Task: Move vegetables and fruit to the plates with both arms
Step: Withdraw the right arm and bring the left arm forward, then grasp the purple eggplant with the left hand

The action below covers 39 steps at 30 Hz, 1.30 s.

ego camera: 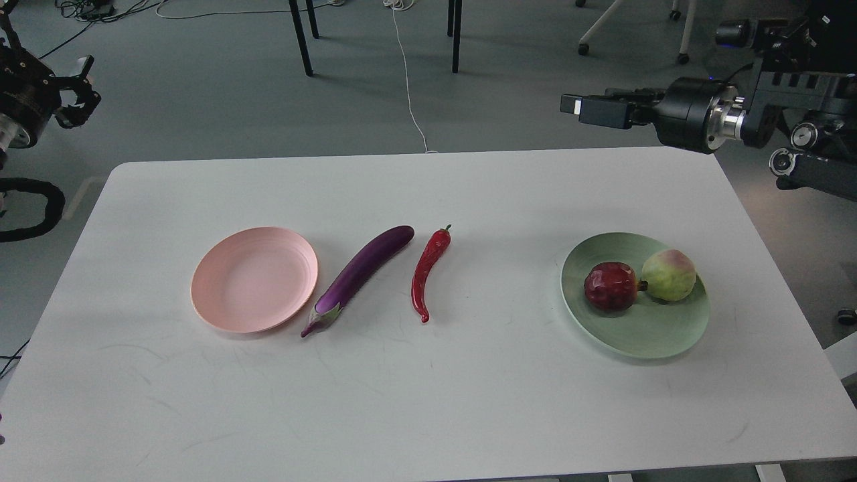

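A pale pink plate (227, 304) lies empty at the table's left. A purple eggplant (361, 271) lies slantwise just right of it, and a red chili pepper (427, 271) lies to its right. A mint green plate (643, 335) at the right holds the dark red pomegranate-like ball (610, 286) and the yellow-green fruit (668, 275), side by side. My right gripper (577, 108) is raised high beyond the table's far edge, pointing left and holding nothing; its fingers overlap side-on. My left gripper (84, 94) hangs off the table's far left, open and empty.
The white table (428, 402) has a bare front half. Black chair legs (301, 40) and a white cable (408, 87) are on the floor behind it. A black cable loop (33, 214) hangs at the left edge.
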Tool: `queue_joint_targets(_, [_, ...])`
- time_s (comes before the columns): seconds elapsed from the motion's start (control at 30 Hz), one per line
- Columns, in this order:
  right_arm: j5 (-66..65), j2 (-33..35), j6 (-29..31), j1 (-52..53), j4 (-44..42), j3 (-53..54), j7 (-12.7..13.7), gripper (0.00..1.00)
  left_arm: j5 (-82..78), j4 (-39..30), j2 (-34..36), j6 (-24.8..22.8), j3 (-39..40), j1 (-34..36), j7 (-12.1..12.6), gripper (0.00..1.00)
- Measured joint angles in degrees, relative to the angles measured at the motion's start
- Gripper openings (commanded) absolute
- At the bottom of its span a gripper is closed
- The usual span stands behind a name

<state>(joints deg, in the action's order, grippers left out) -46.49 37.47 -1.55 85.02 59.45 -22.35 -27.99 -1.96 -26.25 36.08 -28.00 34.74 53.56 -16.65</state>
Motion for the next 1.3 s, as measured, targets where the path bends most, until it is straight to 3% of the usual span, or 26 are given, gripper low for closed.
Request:
queue_joint_targets(0.33, [17.5, 3.0, 2.3, -19.3, 0.9, 35.7, 0.0, 0.98, -18.3, -21.3, 2.4, 0.0, -0.4, 1.1, 0.2, 0.99])
queue_joint_targets(0.47, [27.6, 6.9, 5.0, -22.4, 3.2, 41.1, 0.0, 0.98, -27.9, -33.3, 4.4, 0.0, -2.9, 1.0, -0.1, 0.99])
queue_joint_targets(0.6, [38.6, 13.1, 8.5, -24.4, 9.2, 43.1, 0.0, 0.98, -41.7, -40.1, 3.9, 0.0, -3.5, 1.3, -0.5, 0.99])
queue_joint_targets(0.93, [69.6, 24.3, 28.3, -32.7, 12.9, 44.4, 0.0, 0.99, -80.5, -43.8, -2.9, 0.0, -3.7, 2.1, -0.8, 0.99])
queue_joint_targets(1.07, [72.9, 25.0, 29.5, -38.1, 13.0, 44.3, 0.0, 0.99, -91.7, -44.1, -4.5, 0.0, -4.9, 1.9, -1.5, 0.99])
queue_joint_targets(1.2, [73.2, 25.0, 29.5, -43.5, 14.0, 44.2, 0.0, 0.99, -104.5, -44.3, -6.3, 0.4, -11.6, 2.0, -1.8, 0.98])
queue_joint_targets(1.3, [73.1, 24.9, 29.6, -46.2, 15.1, 44.1, 0.0, 0.99, -112.5, -44.2, -6.9, 4.6, -16.9, 2.0, -2.4, 0.98])
